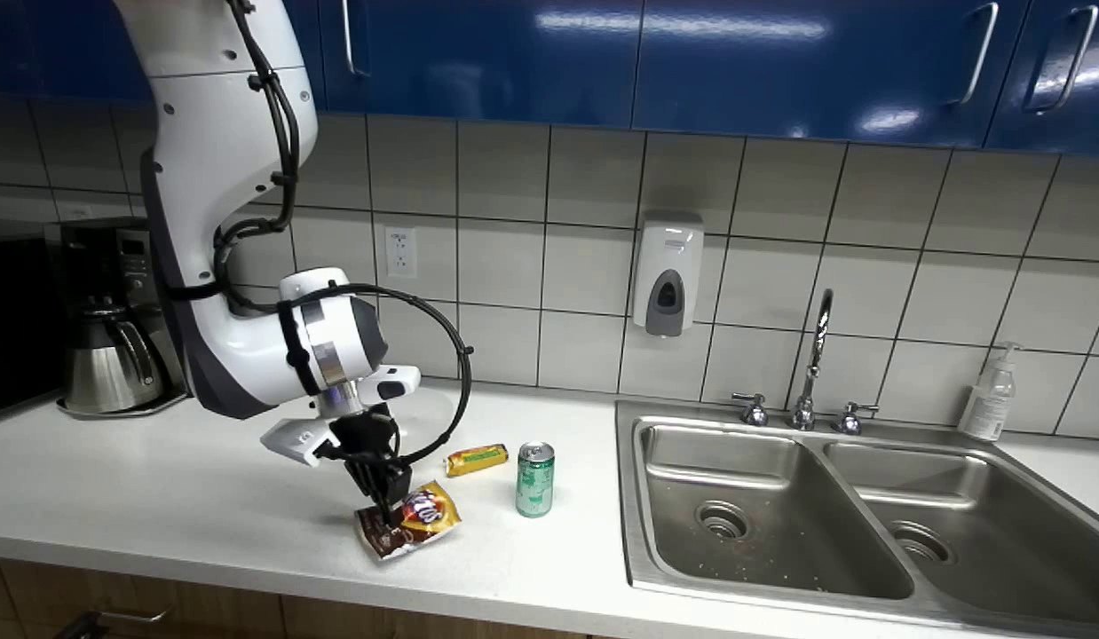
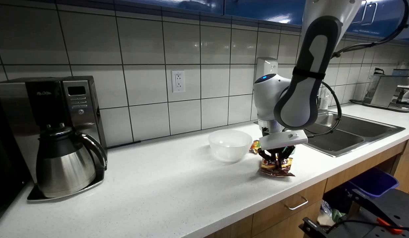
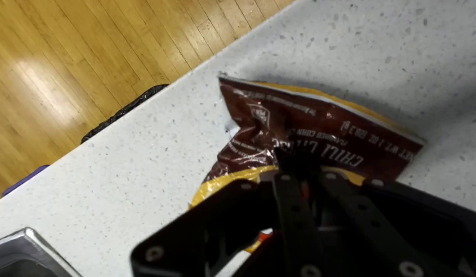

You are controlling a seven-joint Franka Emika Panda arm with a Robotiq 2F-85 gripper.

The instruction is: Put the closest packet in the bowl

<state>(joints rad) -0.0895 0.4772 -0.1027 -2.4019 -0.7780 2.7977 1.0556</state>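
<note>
The closest packet, a brown and yellow chip bag (image 1: pixel 431 513), lies on the white counter near its front edge. It also shows in an exterior view (image 2: pixel 274 172) and in the wrist view (image 3: pixel 326 123), its brown end raised and creased. My gripper (image 1: pixel 392 518) points down onto it, also seen in an exterior view (image 2: pixel 278 162). In the wrist view its fingers (image 3: pixel 299 159) are close together and pinch the middle of the bag; the tips are dark. The translucent white bowl (image 2: pixel 226 152) stands behind the gripper by the wall, partly hidden in an exterior view (image 1: pixel 432 410).
A smaller yellow packet (image 1: pixel 476 460) lies behind, near the bowl, also in an exterior view (image 2: pixel 255 146). A green can (image 1: pixel 535 481) stands upright to its side. The sink (image 1: pixel 631 532) is beyond the can. A coffee maker (image 2: pixel 66 165) stands at the counter's far end.
</note>
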